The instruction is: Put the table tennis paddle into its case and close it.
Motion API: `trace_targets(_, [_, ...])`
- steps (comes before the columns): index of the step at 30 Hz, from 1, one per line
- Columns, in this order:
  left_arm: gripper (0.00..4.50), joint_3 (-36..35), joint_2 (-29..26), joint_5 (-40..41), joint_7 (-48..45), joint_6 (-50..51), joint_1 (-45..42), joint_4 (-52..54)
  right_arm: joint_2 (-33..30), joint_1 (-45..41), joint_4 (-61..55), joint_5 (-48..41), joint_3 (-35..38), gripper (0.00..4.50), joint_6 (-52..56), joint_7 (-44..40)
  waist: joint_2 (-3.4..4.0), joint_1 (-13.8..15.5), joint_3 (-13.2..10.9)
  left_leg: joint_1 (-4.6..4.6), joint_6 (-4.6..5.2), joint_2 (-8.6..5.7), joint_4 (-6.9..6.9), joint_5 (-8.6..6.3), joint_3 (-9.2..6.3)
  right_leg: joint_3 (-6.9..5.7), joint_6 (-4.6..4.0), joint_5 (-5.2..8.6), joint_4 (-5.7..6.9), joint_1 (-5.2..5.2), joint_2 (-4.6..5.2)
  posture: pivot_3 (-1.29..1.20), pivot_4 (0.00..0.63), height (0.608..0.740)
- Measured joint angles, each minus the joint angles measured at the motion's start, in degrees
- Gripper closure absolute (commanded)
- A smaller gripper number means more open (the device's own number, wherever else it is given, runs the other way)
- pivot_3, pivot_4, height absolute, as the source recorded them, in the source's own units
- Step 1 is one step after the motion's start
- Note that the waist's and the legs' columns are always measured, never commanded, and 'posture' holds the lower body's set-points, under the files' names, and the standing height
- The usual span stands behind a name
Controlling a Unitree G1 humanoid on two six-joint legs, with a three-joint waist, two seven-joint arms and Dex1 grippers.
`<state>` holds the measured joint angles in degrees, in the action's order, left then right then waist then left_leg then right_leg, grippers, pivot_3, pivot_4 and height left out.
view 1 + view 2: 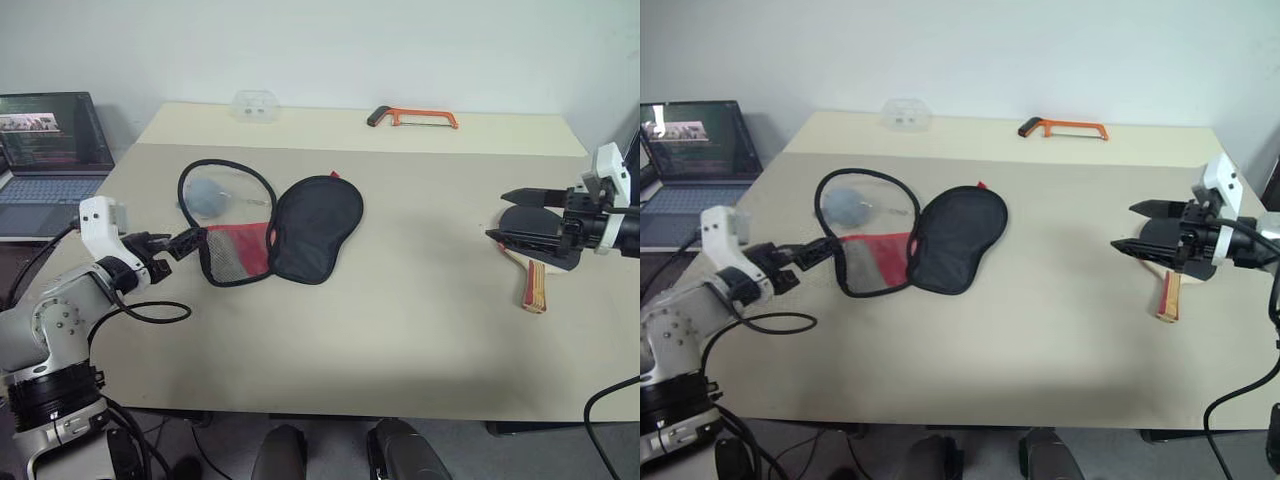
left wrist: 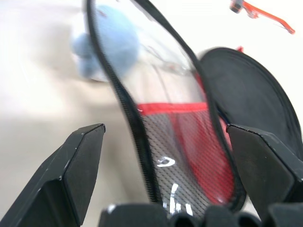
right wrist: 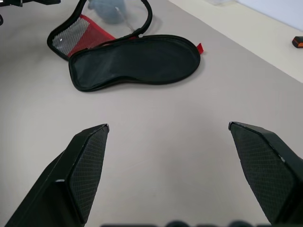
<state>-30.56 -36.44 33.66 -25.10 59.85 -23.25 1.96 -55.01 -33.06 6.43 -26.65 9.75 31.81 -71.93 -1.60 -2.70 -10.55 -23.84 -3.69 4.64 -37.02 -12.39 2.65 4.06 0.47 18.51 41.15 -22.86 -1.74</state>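
The case [image 1: 315, 228] lies unzipped in the middle of the table, its black half flat and its red and mesh half [image 1: 235, 252] beside it. A grey-blue plush ball [image 1: 208, 197] rests inside the zip loop. My left gripper [image 1: 192, 243] is open at the narrow end of the mesh half, and the left wrist view shows the zip rim [image 2: 142, 142] between its fingers. At the table's right side, my right gripper [image 1: 496, 216] hangs open above the table tennis paddle. Its striped handle [image 1: 535, 285] sticks out toward the front edge, while the gripper hides most of the blade.
An orange-framed hacksaw [image 1: 415, 117] and a small clear plastic box [image 1: 254, 104] lie along the far edge of the table [image 1: 400, 340]. A laptop [image 1: 50, 150] stands open off the table's left side.
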Motion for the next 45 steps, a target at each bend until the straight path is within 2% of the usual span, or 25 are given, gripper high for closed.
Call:
trace_targets(7, [0.0, 7.3, 5.28, -4.58, 5.21, -2.12, -4.4, -6.7, -0.1, -0.28, 0.06, 0.05, 0.02, 0.04, 0.0, 0.47, -0.01, 0.41, 0.0, -0.02, 0.0, -0.04, -0.01, 0.0, -0.13, -0.08, 0.0, 0.0, -0.05, 0.07, 0.01, 0.0, 0.15, 0.74])
trace_targets(13, [0.0, 10.88, 8.74, -5.15, 6.23, -3.18, -6.24, -7.04, -0.43, -0.09, -0.07, 0.05, 0.3, 0.04, 0.02, 0.98, -0.01, 0.38, 0.0, -0.01, 0.0, -0.03, 0.02, 0.0, -0.13, -0.05, 0.0, 0.0, -0.09, 0.07, 0.0, 0.0, 0.15, 0.74])
trace_targets(17, [0.95, 11.36, 9.32, -5.08, 5.84, -3.17, -5.91, -7.07, -0.85, 0.49, -0.64, 0.02, 0.46, 0.0, 0.09, 1.09, -0.01, 0.42, 0.0, 0.01, -0.01, -0.04, 0.0, 0.0, -0.16, -0.07, 0.0, 0.0, -0.09, 0.12, 0.0, 0.0, 0.15, 0.74])
trace_targets(26, [4.26, 17.09, 11.99, -5.19, 2.8, -4.23, -8.35, -8.57, -1.67, 2.23, -2.33, -0.61, 2.2, 0.0, 0.84, 2.14, -0.01, 0.94, 0.0, 0.04, -0.01, -0.09, -0.03, 0.01, -0.31, -0.21, 0.0, 0.0, -0.17, 0.3, 0.01, 0.0, 0.15, 0.74])
trace_targets(27, [4.47, 18.03, 13.01, -5.33, 2.39, -4.55, -9.27, -9.23, -1.71, 2.4, -2.59, -0.7, 2.27, 0.0, 1.13, 2.15, -0.01, 1.03, 0.0, 0.04, -0.01, -0.1, -0.04, 0.01, -0.34, -0.26, 0.0, 0.0, -0.18, 0.33, 0.01, 0.0, 0.15, 0.74])
trace_targets(37, [4.47, 25.89, 20.63, -6.05, -1.26, -7.15, -15.54, -12.63, -2.3, 3.01, -3.76, -1.59, 2.59, 0.0, 1.26, 2.96, -0.01, 1.05, 0.0, 0.07, -0.01, -0.14, -0.03, 0.01, -0.48, -0.35, 0.01, 0.0, -0.28, 0.48, 0.02, 0.0, 0.15, 0.74])
trace_targets(45, [4.47, 30.2, 24.45, -6.48, -6.65, -9.0, -18.58, -16.11, -2.95, 3.39, -3.95, -1.66, 3.09, 0.0, 1.3, 3.35, 0.0, 1.04, 0.0, 0.07, -0.01, -0.16, -0.03, 0.01, -0.5, -0.36, 0.02, 0.0, -0.29, 0.5, 0.01, 0.0, 0.15, 0.74])
